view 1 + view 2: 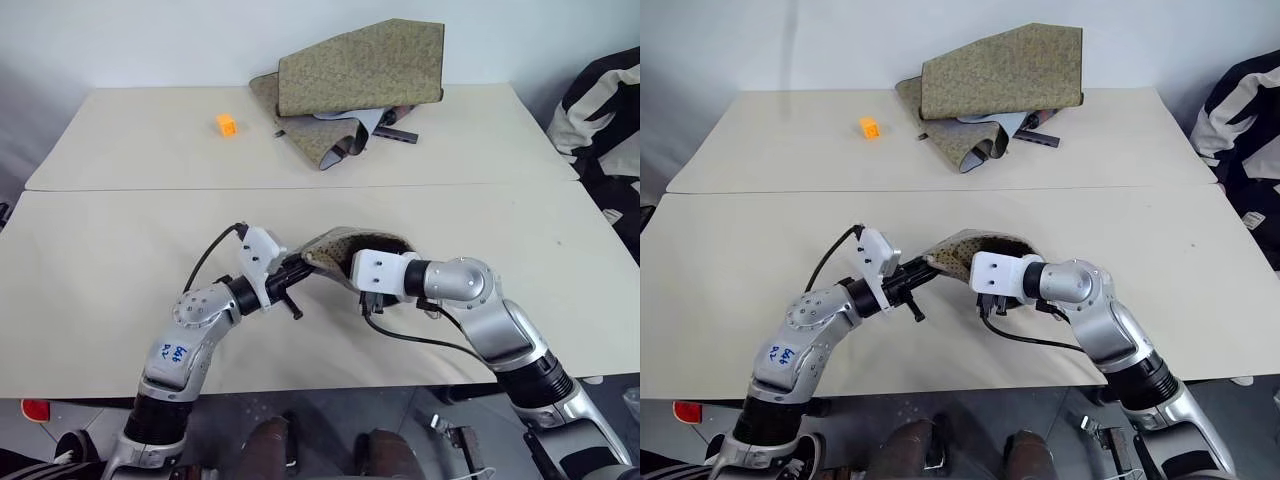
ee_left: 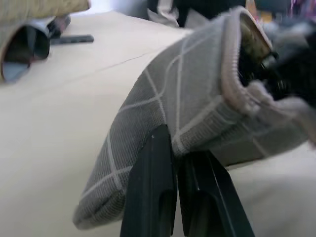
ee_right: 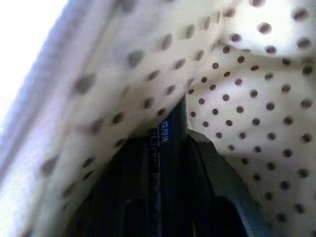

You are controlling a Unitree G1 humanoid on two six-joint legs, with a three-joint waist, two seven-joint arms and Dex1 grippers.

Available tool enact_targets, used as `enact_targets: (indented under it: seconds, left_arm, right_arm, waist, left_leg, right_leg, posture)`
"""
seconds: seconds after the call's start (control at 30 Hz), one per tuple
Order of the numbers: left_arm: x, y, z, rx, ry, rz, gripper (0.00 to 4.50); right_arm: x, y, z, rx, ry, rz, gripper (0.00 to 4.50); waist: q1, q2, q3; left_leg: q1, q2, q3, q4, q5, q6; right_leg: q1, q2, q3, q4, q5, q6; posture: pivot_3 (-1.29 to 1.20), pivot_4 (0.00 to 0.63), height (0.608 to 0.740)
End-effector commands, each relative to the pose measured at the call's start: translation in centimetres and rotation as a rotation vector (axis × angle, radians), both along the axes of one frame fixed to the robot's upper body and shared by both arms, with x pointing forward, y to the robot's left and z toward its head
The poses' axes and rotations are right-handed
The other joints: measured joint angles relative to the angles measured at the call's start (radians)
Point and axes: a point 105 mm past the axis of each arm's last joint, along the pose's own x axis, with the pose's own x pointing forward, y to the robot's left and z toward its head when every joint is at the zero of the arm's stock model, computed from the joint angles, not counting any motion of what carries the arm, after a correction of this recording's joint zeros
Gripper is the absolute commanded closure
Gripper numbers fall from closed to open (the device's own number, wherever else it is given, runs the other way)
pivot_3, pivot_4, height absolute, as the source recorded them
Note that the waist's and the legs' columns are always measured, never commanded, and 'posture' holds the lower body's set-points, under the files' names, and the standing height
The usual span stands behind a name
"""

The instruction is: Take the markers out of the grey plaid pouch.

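The grey plaid pouch [image 1: 335,243] hangs lifted just above the near table, between both arms, with its mouth spread so the dotted lining [image 3: 256,98] shows. My left gripper [image 2: 175,163] is shut on the pouch's plaid wall [image 2: 197,98], at its left end [image 1: 305,262]. My right gripper [image 3: 168,143] reaches into the pouch from the right. Its fingers are buried in the lining and shut on a slim dark marker [image 3: 160,148] with blue lettering. The rest of the pouch's contents is hidden.
An olive-green folded fabric case [image 1: 360,85] lies at the back of the far table, with a dark bar [image 1: 400,135] beside it. A small orange cube [image 1: 226,124] sits to its left. A black-and-white jacket is at the right edge.
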Motion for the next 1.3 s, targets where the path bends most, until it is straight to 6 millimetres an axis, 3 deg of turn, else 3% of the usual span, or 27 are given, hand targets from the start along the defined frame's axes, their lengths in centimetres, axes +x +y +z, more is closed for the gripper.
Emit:
enact_targets:
  seconds: [0.03, 0.1, 0.2, 0.33, 0.37, 0.47, 0.63, 0.83, 0.97, 1.1, 1.2, 1.3]
  left_arm:
    - [0.6, 0.9, -1.7, 0.050, 0.023, 0.051, 4.50]
    - [0.7, 1.1, -1.9, 0.082, 0.003, 0.051, 4.50]
    - [0.4, 0.5, -1.9, 0.071, -0.009, 0.022, 4.50]
    - [0.6, -0.2, -1.4, 0.051, -0.037, 0.023, 4.50]
    - [0.6, -0.3, -1.3, 0.045, -0.041, 0.021, 4.50]
    - [0.6, -0.5, -1.0, 0.009, -0.019, 0.020, 4.50]
    - [0.8, -1.6, 0.3, -0.096, 0.011, 0.005, 4.50]
    - [1.3, -1.9, 1.7, -0.196, 0.042, 0.012, 4.50]
    - [2.0, -0.8, 2.2, -0.267, 0.082, 0.054, 4.50]
    - [2.2, -0.5, 2.2, -0.322, 0.142, 0.064, 4.50]
    - [1.3, -0.9, 0.3, -0.104, 0.077, 0.017, 4.50]
    - [0.7, -0.3, -1.3, 0.014, 0.038, 0.005, 4.50]
  right_arm:
    - [-2.2, 0.3, 2.5, 0.047, 0.026, 0.096, 3.85]
    - [-3.1, 0.0, 2.5, 0.052, 0.108, 0.110, 3.85]
    - [-2.4, 0.1, 3.6, 0.122, 0.144, 0.066, 3.85]
    - [-3.5, 2.0, 3.9, 0.216, 0.217, 0.102, 3.85]
    - [-2.7, 1.8, 4.0, 0.202, 0.161, 0.072, 3.85]
    - [-0.7, 0.2, 2.3, -0.067, -0.087, 0.031, 3.85]
    - [-2.2, 0.8, -1.0, -0.301, -0.197, 0.212, 3.85]
    - [-2.7, 3.1, -0.1, -0.211, -0.275, 0.257, 3.85]
    - [-3.4, 3.2, 0.6, -0.191, -0.328, 0.316, 3.85]
    - [-3.4, 3.8, 2.4, -0.110, -0.414, 0.330, 3.85]
    - [-2.7, 3.6, 3.3, -0.061, -0.413, 0.295, 3.85]
    - [-0.8, 1.9, 3.8, -0.088, -0.410, 0.212, 3.85]
  waist:
    - [0.003, 0.000, 0.000]
    - [0.005, 0.000, 0.000]
    - [0.001, 0.000, 0.000]
    - [-0.001, 0.000, 0.000]
    - [0.000, 0.000, 0.000]
    - [0.000, 0.000, 0.000]
    - [0.002, -0.001, 0.000]
    - [0.000, -0.001, 0.000]
    - [0.001, -0.001, 0.000]
    - [0.001, -0.001, 0.000]
    - [0.000, -0.001, 0.001]
    - [-0.002, -0.001, 0.000]
  left_leg:
    - [0.000, 0.000, 0.000, 0.000, 0.000, 0.000]
    - [0.000, 0.000, -0.001, 0.000, 0.000, 0.000]
    - [-0.001, 0.000, -0.001, 0.000, -0.001, 0.000]
    - [-0.001, 0.002, -0.001, 0.000, -0.001, 0.000]
    - [-0.001, 0.001, -0.001, 0.000, -0.001, -0.001]
    - [-0.001, 0.000, 0.000, -0.001, -0.001, 0.000]
    - [-0.001, -0.001, 0.001, 0.000, -0.001, 0.000]
    - [-0.001, 0.001, 0.001, 0.001, 0.000, 0.000]
    - [-0.001, 0.001, 0.001, 0.001, 0.000, 0.000]
    - [-0.001, 0.001, 0.001, 0.002, 0.000, 0.000]
    - [-0.001, 0.001, 0.000, 0.002, 0.000, 0.001]
    - [-0.001, 0.001, 0.000, 0.002, 0.000, 0.000]
  right_leg:
    - [0.000, 0.000, 0.000, 0.000, 0.000, 0.000]
    - [0.000, -0.002, 0.001, 0.000, 0.000, 0.000]
    - [0.000, -0.003, 0.001, 0.000, 0.000, 0.000]
    - [-0.001, -0.003, 0.000, 0.000, 0.000, 0.000]
    - [-0.001, -0.002, 0.000, 0.000, 0.000, 0.000]
    - [-0.002, -0.002, 0.000, 0.000, 0.000, 0.000]
    - [-0.002, -0.002, 0.000, 0.000, 0.000, 0.000]
    - [-0.002, -0.001, 0.000, 0.000, 0.000, 0.000]
    - [-0.001, 0.000, 0.000, 0.000, 0.000, 0.000]
    - [0.000, 0.000, -0.001, 0.000, 0.000, 0.000]
    - [0.000, 0.000, -0.001, 0.000, 0.000, 0.000]
    - [0.000, 0.001, -0.001, 0.000, 0.000, 0.000]
  posture:
    - [0.00, 0.150, 0.740]
    - [0.00, 0.150, 0.740]
    - [0.00, 0.150, 0.740]
    - [0.00, 0.150, 0.740]
    - [0.00, 0.150, 0.740]
    - [0.00, 0.150, 0.740]
    - [0.00, 0.150, 0.740]
    - [0.00, 0.150, 0.740]
    - [0.00, 0.150, 0.740]
    - [0.00, 0.150, 0.740]
    - [0.00, 0.150, 0.740]
    - [0.00, 0.150, 0.740]
